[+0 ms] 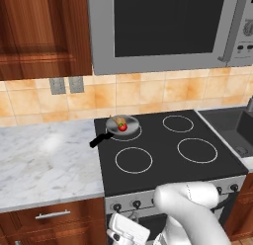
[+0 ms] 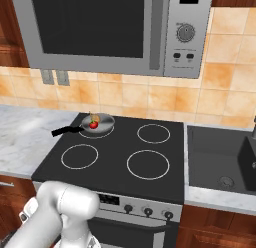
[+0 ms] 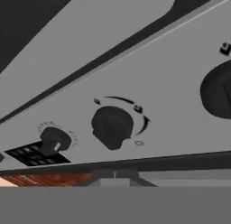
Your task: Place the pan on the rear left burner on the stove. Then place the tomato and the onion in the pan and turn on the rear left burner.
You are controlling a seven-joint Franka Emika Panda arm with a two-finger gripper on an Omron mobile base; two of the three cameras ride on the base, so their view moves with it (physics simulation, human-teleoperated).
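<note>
Pan point(image 1: 122, 126), shiny grey steel, on stove's point(image 1: 168, 175) rear left burner point(image 1: 129, 134), black handle pointing left; red tomato point(image 1: 122, 127) and tan onion point(image 1: 117, 120) inside. Gripper point(image 1: 118, 237) low before knob panel; opening cannot be told.

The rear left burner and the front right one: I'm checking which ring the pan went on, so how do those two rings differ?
The rear left burner, a thin white circle on the flat black glass stove, is about the same size as the front right burner. The rear left one carries the small round shiny steel pan, holding the small red tomato and the tan-brown onion; the front right one is bare. Both are white outlines.
</note>
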